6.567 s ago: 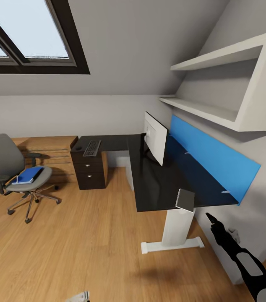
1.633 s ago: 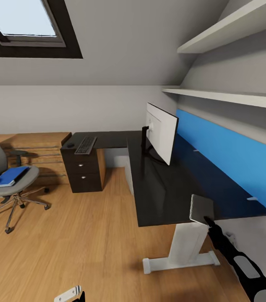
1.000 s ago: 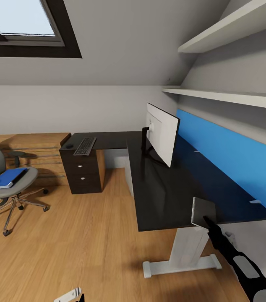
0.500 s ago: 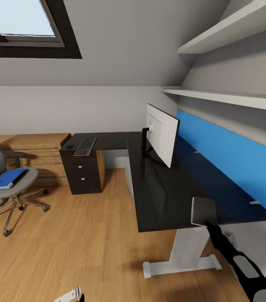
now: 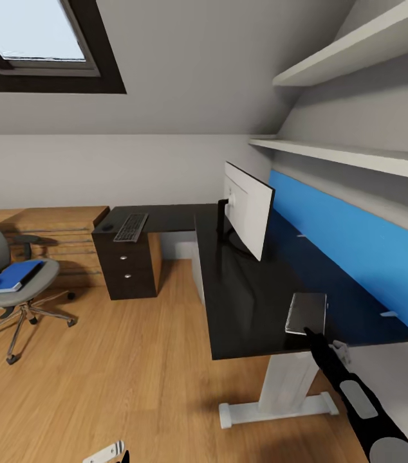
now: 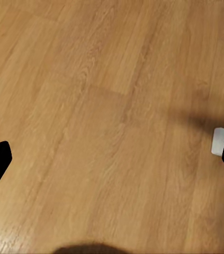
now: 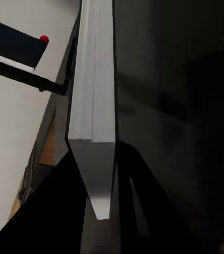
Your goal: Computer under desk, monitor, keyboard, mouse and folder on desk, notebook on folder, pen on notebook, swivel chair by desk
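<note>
The right claw (image 5: pixel 311 335) is reaching over the near edge of the black table (image 5: pixel 249 302) and is gripping a grey notebook (image 5: pixel 306 313), which is held just above the table's 5 o'clock corner. In the right wrist view the notebook (image 7: pixel 95 106) is sitting clamped between the dark fingers. The left claw (image 6: pixel 112 159) is hanging over the wooden floor (image 5: pixel 114 379), fingers spread wide with nothing between them. The monitor (image 5: pixel 248 209) is standing toward the table's far end. The keyboard (image 5: pixel 130 227) and mouse (image 5: pixel 107 226) are resting at the 10 o'clock end. The blue folder (image 5: pixel 12 275) is lying on the swivel chair (image 5: pixel 4 283), well apart from the table.
</note>
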You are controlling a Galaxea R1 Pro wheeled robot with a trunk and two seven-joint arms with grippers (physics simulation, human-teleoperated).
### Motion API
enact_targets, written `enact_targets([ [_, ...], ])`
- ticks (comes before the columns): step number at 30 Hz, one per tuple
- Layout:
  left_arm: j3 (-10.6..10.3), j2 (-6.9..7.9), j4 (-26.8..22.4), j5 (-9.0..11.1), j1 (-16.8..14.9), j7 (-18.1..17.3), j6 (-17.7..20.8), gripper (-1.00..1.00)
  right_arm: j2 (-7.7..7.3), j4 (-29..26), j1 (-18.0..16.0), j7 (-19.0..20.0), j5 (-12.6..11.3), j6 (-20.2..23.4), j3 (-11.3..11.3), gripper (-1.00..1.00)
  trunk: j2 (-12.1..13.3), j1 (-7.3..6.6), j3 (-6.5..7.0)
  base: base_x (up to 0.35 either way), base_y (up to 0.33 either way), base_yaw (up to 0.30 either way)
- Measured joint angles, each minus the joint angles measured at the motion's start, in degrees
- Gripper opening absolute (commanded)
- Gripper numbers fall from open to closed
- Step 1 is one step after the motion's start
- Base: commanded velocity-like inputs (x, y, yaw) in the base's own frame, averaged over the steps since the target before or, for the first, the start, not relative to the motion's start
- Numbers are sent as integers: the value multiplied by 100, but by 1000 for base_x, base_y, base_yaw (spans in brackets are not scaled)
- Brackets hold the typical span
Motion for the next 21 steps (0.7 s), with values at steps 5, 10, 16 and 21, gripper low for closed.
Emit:
enact_targets([
  [5, 3, 2, 0, 0, 0, 0, 0, 100, 177, -12, 0, -4, 243, -15, 13, -100, 0, 0, 0, 0, 0, 0],
  [10, 2, 7, 0, 0, 0, 0, 0, 100, 453, -43, 4, -6, 325, -29, 30, -100, 0, 0, 0, 0, 0, 0],
  [16, 1, 8, 7, 0, 0, 0, 0, 100, 996, -50, 11, -31, 779, -171, 46, -100, 0, 0, 0, 0, 0, 85],
  [21, 0, 1, 11, 0, 0, 7, 0, 100, 1581, -47, 33, -61, 1926, -1313, 39, -100, 0, 0, 0, 0, 0, 236],
])
